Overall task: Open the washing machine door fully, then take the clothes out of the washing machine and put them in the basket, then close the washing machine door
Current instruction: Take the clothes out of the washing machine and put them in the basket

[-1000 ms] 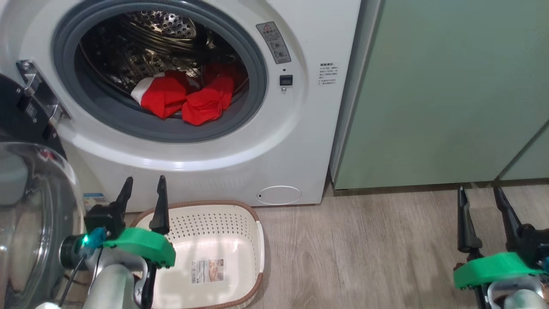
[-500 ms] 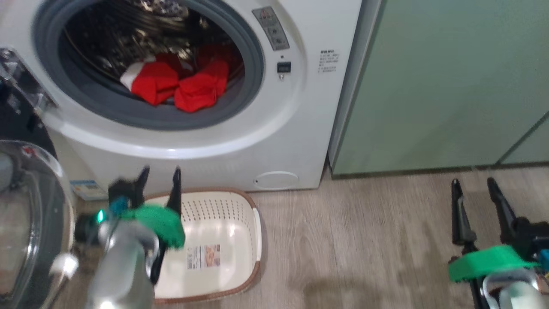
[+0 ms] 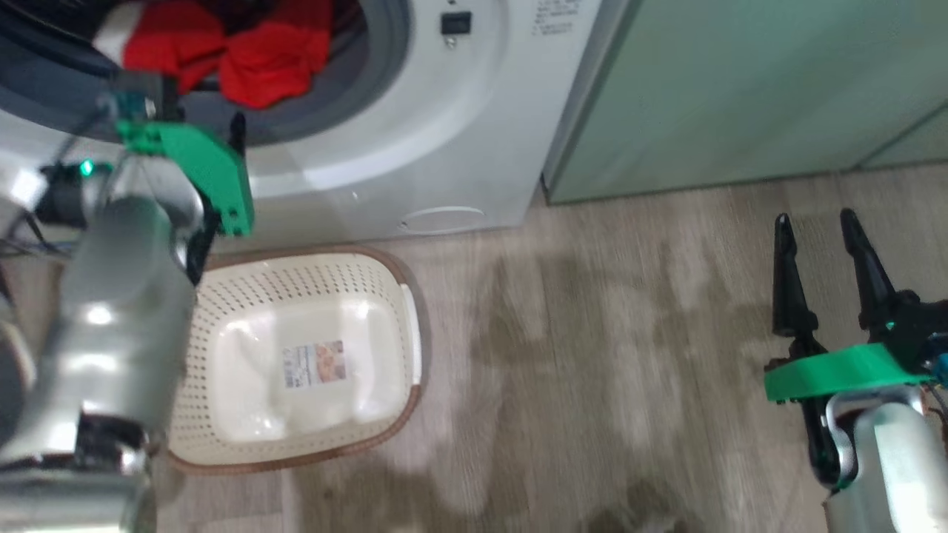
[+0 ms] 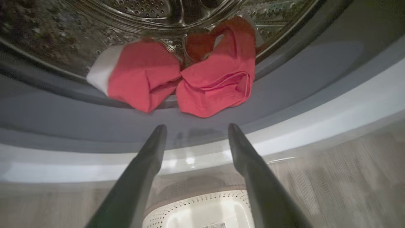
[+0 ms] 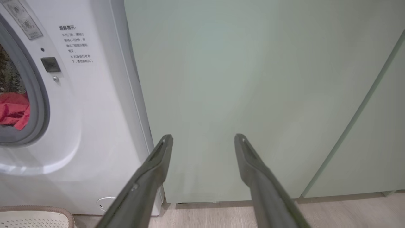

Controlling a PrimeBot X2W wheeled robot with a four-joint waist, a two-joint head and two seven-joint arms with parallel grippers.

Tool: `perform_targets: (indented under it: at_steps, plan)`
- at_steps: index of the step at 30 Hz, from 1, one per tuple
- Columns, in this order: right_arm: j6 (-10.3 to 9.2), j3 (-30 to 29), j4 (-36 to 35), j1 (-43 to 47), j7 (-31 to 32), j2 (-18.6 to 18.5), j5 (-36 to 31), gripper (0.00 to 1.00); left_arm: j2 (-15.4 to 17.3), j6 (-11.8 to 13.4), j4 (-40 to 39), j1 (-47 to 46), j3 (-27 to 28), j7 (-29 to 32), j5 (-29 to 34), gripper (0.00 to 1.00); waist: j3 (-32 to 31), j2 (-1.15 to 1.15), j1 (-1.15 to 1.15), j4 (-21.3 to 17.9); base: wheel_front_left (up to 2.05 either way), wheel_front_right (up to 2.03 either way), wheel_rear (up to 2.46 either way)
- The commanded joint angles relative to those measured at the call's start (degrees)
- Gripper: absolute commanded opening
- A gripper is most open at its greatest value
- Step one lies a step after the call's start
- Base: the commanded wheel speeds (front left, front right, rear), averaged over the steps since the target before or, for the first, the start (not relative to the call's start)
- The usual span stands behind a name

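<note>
clothes (image 4: 218, 85) | bright red, white edge | bunched on grey seal (image 4: 300, 79)

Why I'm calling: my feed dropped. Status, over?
Left gripper open, short of clothes in washing machine. Right gripper open, empty. Basket empty. Nothing blocking.

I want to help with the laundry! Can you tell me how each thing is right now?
washing machine: opening uncovered, drum showing.
clothes: bunched at the drum's front edge, not held.
basket: on the floor, empty.
left gripper: open, empty, aimed at the clothes.
right gripper: open, empty, facing the cabinet.
cabinet: shut.
</note>
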Motion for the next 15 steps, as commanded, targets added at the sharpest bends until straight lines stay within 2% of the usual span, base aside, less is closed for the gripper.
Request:
perform_targets:
  at_steps: [1, 7, 15]
  plan:
    - [-0.04, 1.3, -1.9, -1.5, -0.5, -0.1, 0.6, 1.0, 2.4, -0.1, -0.3, -4.2, 1.0, 1.7, -0.5, 1.0, 3.3, 0.0, 0.0, -2.5, 0.0, 0.0, 0.0]
    - [-0.04, 1.1, -2.1, -4.1, -0.5, 0.5, 0.2, 1.0, 3.4, -0.6, 5.8, -14.8, 2.3, 10.8, -3.4, 1.0, 8.3, 0.0, 0.0, -4.4, 0.0, 0.0, 0.0]
    - [-0.04, 1.8, -3.1, -7.6, -0.5, 1.1, 0.2, 1.0, 5.0, 1.1, 9.5, -25.7, 2.6, 15.0, -4.4, 1.0, 14.4, 0.0, 0.0, -7.0, 0.0, 0.0, 0.0]
